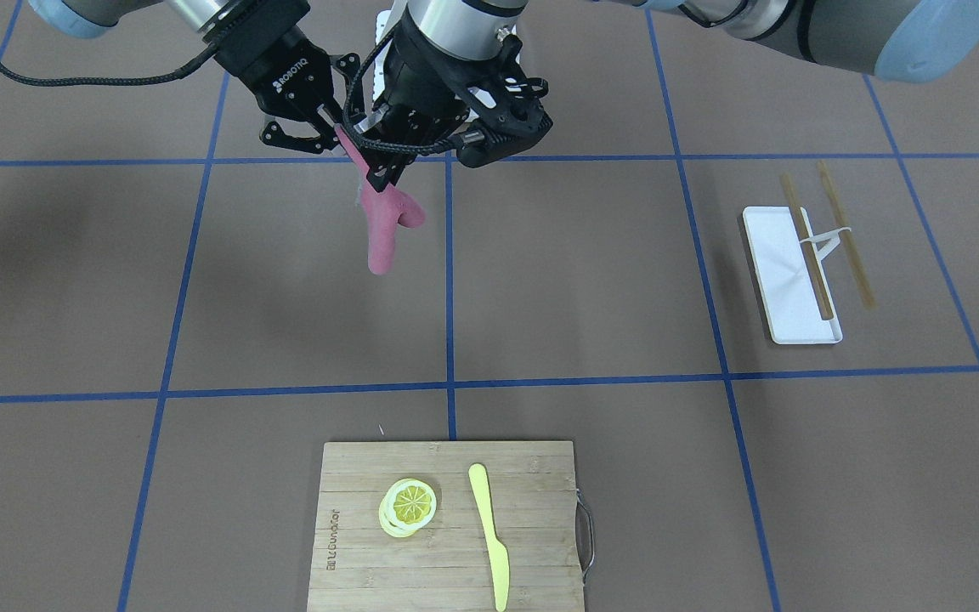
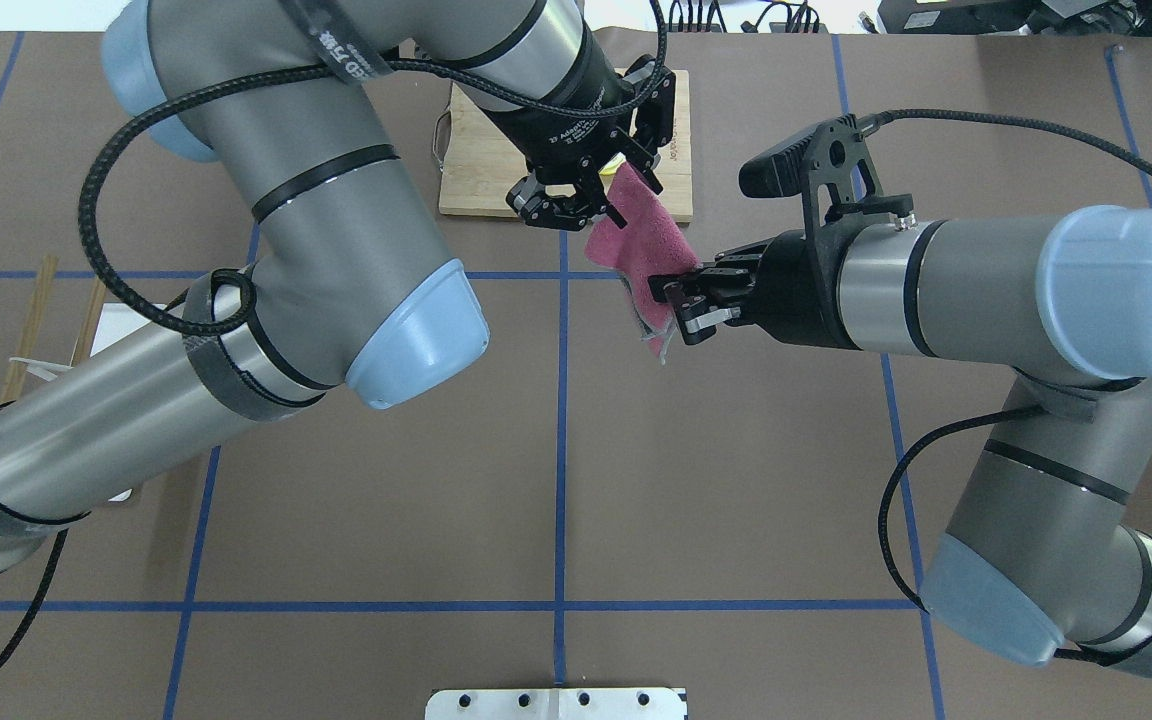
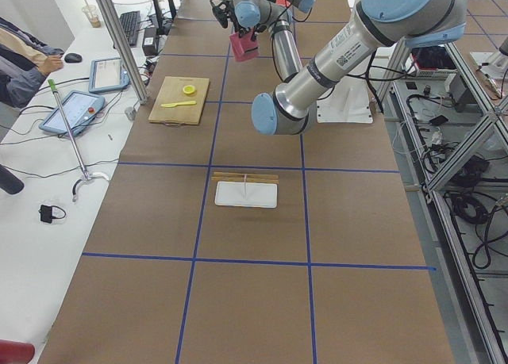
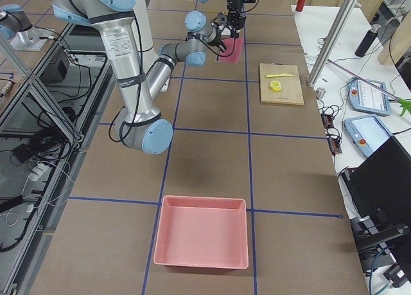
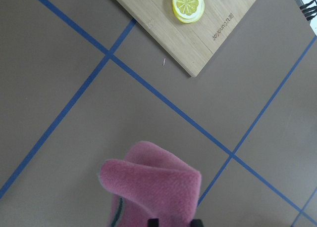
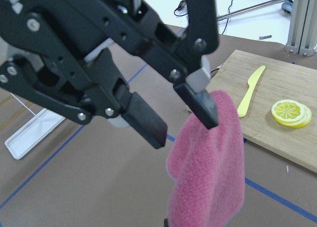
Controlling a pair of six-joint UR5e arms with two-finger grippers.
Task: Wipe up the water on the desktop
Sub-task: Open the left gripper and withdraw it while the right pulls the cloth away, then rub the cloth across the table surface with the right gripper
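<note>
A pink cloth (image 2: 641, 255) hangs in the air above the brown desktop (image 2: 556, 450) between my two grippers. My right gripper (image 2: 678, 305) comes in level from the right and is shut on the cloth's upper edge. My left gripper (image 6: 181, 125) points down over the cloth with its jaws slightly open. One of its fingers (image 6: 200, 101) rests against the cloth's upper edge (image 6: 218, 138). In the front view the cloth (image 1: 383, 225) droops below both grippers. No water shows on the desktop (image 1: 583, 272).
A bamboo cutting board (image 1: 447, 527) carries lemon slices (image 1: 410, 503) and a yellow knife (image 1: 489, 535). A white tray (image 1: 783, 280) with chopsticks (image 1: 846, 234) lies on my left side. A pink bin (image 4: 201, 240) sits at my far right.
</note>
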